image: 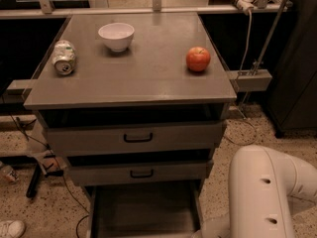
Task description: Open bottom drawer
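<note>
On the cabinet top (148, 78), a can (64, 57) lies at 10 o'clock, a white bowl (116, 35) at 11, an apple (198, 59) at 1. The bottom drawer (143, 209) stands pulled out at 6 o'clock, grey inside showing. At 5 o'clock the white arm (270, 192) bends down; its gripper seems hidden below view, so its grasp cannot be told.
</note>
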Motion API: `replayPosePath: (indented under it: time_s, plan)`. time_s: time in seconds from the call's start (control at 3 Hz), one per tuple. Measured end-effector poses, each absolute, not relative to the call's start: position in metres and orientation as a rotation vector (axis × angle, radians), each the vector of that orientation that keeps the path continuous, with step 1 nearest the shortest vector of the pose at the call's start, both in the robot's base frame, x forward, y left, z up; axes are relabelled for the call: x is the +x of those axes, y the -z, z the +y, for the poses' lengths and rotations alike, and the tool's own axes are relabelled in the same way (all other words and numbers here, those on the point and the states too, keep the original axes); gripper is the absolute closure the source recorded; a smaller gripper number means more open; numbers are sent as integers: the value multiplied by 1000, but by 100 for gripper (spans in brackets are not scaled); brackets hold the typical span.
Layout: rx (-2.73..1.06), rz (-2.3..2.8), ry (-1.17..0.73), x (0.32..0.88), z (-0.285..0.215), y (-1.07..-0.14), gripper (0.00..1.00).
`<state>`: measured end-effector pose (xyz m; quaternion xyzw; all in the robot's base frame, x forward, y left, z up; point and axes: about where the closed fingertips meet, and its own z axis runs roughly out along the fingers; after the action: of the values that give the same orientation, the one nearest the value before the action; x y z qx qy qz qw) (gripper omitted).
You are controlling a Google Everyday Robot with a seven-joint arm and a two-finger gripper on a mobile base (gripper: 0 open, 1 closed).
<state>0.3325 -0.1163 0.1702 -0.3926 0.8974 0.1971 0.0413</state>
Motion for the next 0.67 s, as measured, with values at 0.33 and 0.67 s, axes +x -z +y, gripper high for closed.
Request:
replayPosePath:
  time_s: [0.33, 0.67]
  plan:
    - [-1199, 2750, -603, 334, -116, -171, 0]
    - [-1199, 2750, -603, 335, -115, -171, 0]
